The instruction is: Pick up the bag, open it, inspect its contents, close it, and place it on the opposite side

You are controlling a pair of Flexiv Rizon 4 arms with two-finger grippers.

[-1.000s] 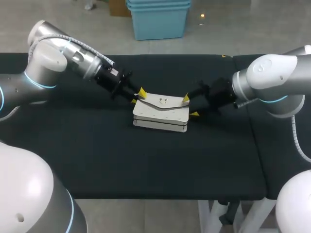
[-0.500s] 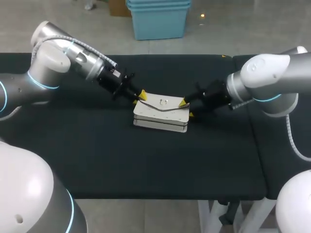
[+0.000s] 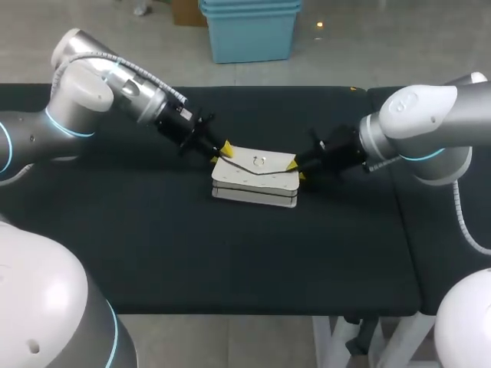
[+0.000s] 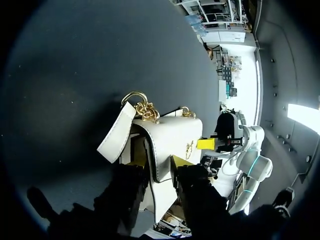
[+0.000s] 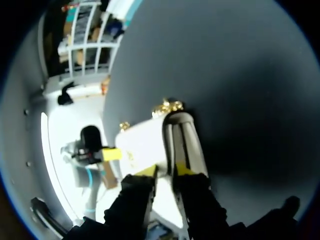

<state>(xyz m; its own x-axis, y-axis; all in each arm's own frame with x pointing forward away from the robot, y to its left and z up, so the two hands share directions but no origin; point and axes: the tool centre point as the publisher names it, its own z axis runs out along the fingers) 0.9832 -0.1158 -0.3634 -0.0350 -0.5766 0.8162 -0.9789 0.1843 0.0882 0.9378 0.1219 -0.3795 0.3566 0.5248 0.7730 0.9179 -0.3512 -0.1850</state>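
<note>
White bag [image 3: 254, 184] is pinched at both ends by left gripper [image 3: 220, 153] and right gripper [image 3: 296, 169]; opening onward is judged undone.

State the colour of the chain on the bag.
Gold; the metal link chain on the white flap handbag shows best in the left wrist view.

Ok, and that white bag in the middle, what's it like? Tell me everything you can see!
The white bag is a small, smooth, leather-looking purse lying flat on the black table. Its flap is down, with a gold clasp on top and gold chain at the ends. The left gripper pinches one end and the right gripper pinches the other.
</note>
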